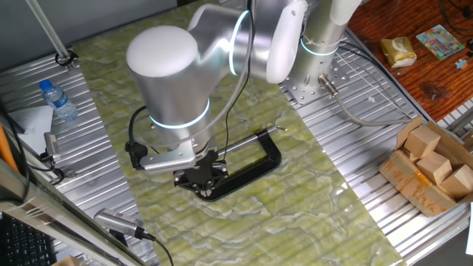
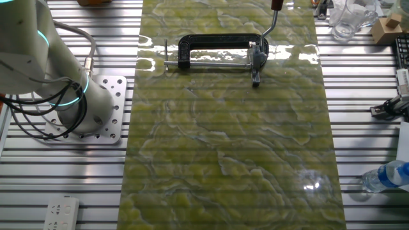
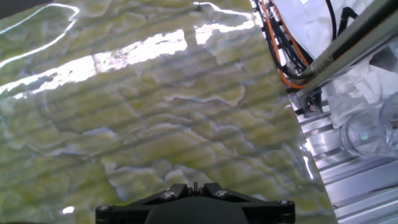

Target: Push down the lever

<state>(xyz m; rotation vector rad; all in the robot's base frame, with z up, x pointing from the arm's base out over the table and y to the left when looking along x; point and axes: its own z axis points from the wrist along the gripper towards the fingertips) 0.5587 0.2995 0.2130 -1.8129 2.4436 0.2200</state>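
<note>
The black C-shaped clamp (image 2: 217, 42) lies on the green marbled mat (image 2: 223, 140) at the far end, its thin steel rod (image 2: 204, 63) along the near side. The lever (image 2: 271, 24) rises from the clamp's right end, and its red knob (image 2: 277, 5) is at the frame's top edge. In one fixed view the clamp (image 1: 255, 166) lies beside my gripper (image 1: 201, 179), which hangs high above the table in front of its left end and hides the lever. In the hand view my gripper (image 3: 194, 186) looks shut and empty, over bare mat (image 3: 155, 112).
A water bottle (image 1: 58, 100) lies on the metal table at the left, and also shows in the other fixed view (image 2: 386, 176). A cardboard box of wooden blocks (image 1: 432, 166) stands at the right. Glassware (image 2: 348, 19) and cables (image 3: 292, 56) are beside the mat. The arm's base (image 2: 96, 108) is bolted next to the mat.
</note>
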